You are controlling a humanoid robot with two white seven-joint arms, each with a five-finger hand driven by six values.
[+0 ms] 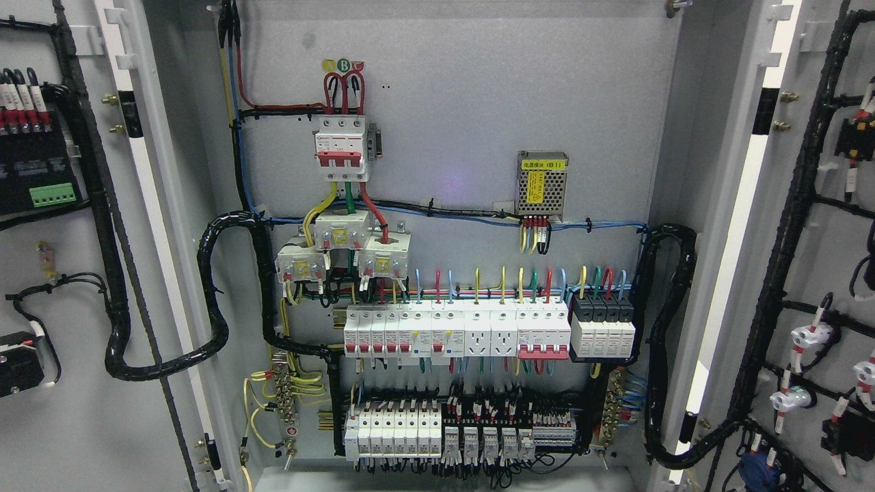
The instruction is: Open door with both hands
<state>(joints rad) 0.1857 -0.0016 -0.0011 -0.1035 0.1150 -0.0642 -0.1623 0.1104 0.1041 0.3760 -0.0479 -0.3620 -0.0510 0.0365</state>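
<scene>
I can't see my fingers or either arm, so I cannot tell how they're set. Both grey sheet-metal cabinet doors, the left leaf [82,273] and the right leaf [813,273], stand swung wide, baring the wired grey backplate [465,102]. Judging by the looms on them, they're stiff and weighty; I'd hold the free edge (not the cables). The yellow label on the mesh-cased power supply [542,183] ends in "(B1)"; a green sticker reads "B".
</scene>
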